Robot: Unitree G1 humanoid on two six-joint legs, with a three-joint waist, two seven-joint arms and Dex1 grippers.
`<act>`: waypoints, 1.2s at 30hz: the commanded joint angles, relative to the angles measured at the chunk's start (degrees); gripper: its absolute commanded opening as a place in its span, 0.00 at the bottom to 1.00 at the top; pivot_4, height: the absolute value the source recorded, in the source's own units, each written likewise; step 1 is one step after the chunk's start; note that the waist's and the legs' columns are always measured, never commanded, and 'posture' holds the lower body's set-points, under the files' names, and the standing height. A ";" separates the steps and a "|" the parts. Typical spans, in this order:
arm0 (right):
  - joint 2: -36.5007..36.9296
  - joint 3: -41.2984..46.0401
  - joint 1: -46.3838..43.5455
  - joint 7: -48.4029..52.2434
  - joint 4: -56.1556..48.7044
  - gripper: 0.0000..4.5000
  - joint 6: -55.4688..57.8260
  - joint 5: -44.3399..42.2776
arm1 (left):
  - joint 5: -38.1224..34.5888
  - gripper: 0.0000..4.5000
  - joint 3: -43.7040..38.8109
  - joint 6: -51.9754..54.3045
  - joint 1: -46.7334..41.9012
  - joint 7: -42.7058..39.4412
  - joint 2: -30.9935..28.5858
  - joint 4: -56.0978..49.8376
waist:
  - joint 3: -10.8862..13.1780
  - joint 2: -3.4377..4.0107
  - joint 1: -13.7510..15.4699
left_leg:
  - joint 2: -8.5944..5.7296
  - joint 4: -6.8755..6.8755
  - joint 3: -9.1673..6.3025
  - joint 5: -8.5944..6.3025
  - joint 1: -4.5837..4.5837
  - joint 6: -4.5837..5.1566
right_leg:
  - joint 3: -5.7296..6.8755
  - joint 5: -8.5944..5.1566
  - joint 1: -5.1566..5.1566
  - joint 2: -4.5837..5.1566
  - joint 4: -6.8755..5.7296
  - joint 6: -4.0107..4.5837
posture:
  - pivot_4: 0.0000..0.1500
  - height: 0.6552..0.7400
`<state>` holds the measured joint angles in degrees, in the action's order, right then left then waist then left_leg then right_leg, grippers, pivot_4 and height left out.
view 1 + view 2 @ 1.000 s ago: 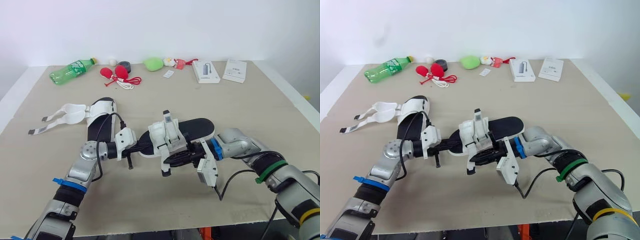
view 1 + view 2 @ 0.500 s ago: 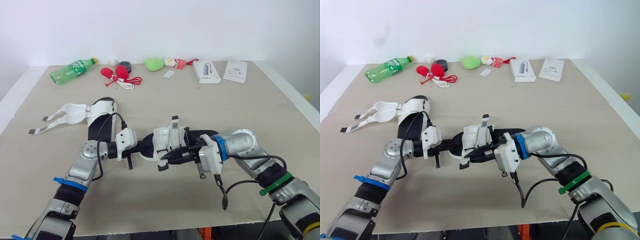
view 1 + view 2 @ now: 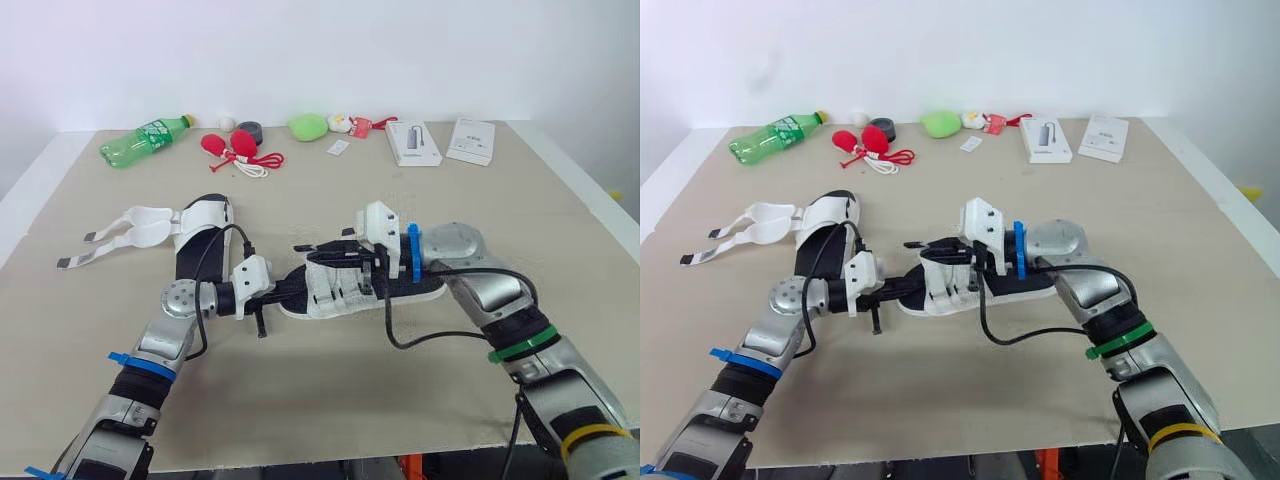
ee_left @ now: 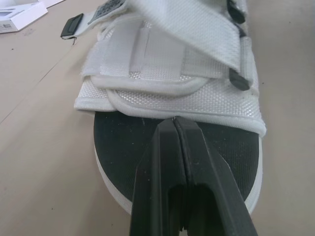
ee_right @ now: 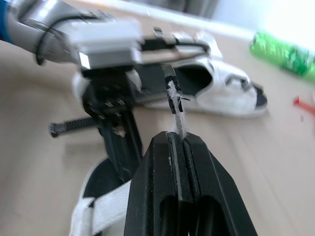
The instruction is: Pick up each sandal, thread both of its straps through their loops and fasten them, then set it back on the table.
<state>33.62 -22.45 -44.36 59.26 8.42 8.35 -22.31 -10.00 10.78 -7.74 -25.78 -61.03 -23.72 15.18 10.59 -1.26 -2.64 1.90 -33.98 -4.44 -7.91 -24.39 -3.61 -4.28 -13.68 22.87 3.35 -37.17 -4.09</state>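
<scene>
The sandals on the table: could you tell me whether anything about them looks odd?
Yes. The far sandal lies with its straps splayed open across the table. On the near sandal, the strap end pinched in the right gripper looks frayed.

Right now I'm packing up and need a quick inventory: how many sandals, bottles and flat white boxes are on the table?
Sandals: 2, one in the middle, one to the robot's left of it
Green bottle: 1
White boxes: 2, side by side at the far edge
Total: 5
</scene>
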 commanded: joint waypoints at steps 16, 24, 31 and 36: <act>-2.75 4.48 -4.64 -1.68 8.48 0.44 -6.50 13.26 | 0.42 0.00 0.07 -0.61 0.68 0.91 -0.13 -0.39 | 0.00 0.00 -0.05 | 0.00 -0.01 0.02 0.01 -0.04 -0.01 | 0.00 0.05 0.07 -0.01 0.00 -0.04 | 1.00 1.00; -5.84 8.48 -10.22 -0.41 6.29 0.52 -5.64 10.61 | 0.39 0.00 0.22 -0.71 0.34 0.75 0.05 -0.03 | 0.01 0.02 -0.14 | 0.00 0.01 0.02 0.01 -0.08 -0.01 | 0.00 0.12 0.14 -0.01 0.00 -0.17 | 1.00 1.00; -7.40 4.09 -12.61 8.09 10.78 0.03 -1.37 11.86 | 0.30 0.00 0.43 -0.72 0.46 0.58 0.23 -0.50 | 0.01 0.02 -0.10 | 0.00 0.02 0.02 0.00 -0.10 -0.01 | 0.00 0.11 0.14 -0.01 0.00 -0.20 | 1.00 1.00; -8.94 0.72 -15.77 9.64 21.35 0.01 -5.66 18.53 | 0.18 0.00 0.57 -0.48 0.92 0.67 0.34 -1.74 | 0.01 0.02 -0.12 | 0.00 0.02 0.03 0.01 -0.14 -0.01 | 0.00 0.04 0.21 -0.01 0.00 -0.03 | 1.00 1.00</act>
<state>24.81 -21.84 -57.81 68.48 28.58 4.86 -5.41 -10.03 10.90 -8.40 -25.44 -60.27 -23.42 14.68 10.60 -1.24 -2.76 1.90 -33.96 -4.41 -7.91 -24.54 -3.62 -4.28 -13.63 23.10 3.33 -37.17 -4.14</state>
